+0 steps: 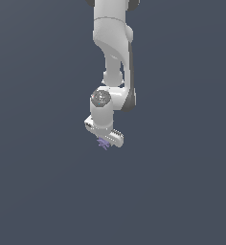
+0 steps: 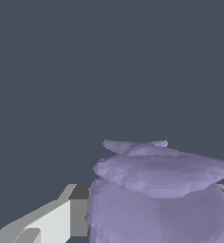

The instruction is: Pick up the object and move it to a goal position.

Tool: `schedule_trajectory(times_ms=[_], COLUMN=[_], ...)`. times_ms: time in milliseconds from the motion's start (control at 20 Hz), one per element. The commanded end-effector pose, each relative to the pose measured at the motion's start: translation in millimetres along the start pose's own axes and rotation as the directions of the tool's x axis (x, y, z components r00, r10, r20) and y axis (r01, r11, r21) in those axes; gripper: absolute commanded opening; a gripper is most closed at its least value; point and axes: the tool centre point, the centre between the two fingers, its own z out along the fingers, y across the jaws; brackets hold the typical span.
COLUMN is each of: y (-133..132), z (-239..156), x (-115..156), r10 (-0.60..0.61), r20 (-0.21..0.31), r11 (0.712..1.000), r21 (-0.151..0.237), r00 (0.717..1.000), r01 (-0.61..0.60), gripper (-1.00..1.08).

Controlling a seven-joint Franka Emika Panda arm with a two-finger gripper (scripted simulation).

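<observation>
1. Arm [image 1: 112,57] comes in from twelve o'clock of the exterior view, white with dark joint seams, and bends down toward the middle of the frame.
2. At its end sits a round grey wrist cap, and at about six o'clock from that cap hangs the white gripper [image 1: 105,140], its body tilted so that one end is lower toward the exterior view's right.
3. A small purple lump [image 1: 103,143] peeks out under the gripper, touching its lower edge, at roughly six o'clock from the wrist cap.
4. The lump looks jagged, with short spikes pointing downward, and it is much smaller than the gripper body above it.
5. In the wrist view the lump [image 2: 156,190] fills much of the frame close to the camera; it shows a rounded lower mass with flatter, ragged layers stacked over it.
6. One white and grey finger [image 2: 57,220] lies right against the lump's side in the wrist view, touching it.
7. A thin sliver of a second finger shows at the lump's opposite side, mostly hidden behind it.
8. With a finger on each side, the gripper appears to be pinching the lump between them.
9. The background [image 1: 38,191] is a plain dark blue-grey in both views, and no edge or surface can be made out beneath the lump, so whether it rests on anything cannot be told.
</observation>
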Motion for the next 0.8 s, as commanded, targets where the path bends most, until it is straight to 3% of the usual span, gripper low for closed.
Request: schedule_trajectory(times_ms=[0,400,750], y=[-0.7,-9.8,-26.5], z=[-1.6,-24.8,-68.1], x=[-1.0,-16.7,-45.4], r10=[0.000,0.000,0.000], r20=[0.000,0.000,0.000], r11=[1.000,1.000,1.000], r21=[0.000,0.000,0.000], r00=[1.000,1.000,1.000], r01=[0.000,0.000,0.000], gripper=[-1.00,-1.00,-1.00])
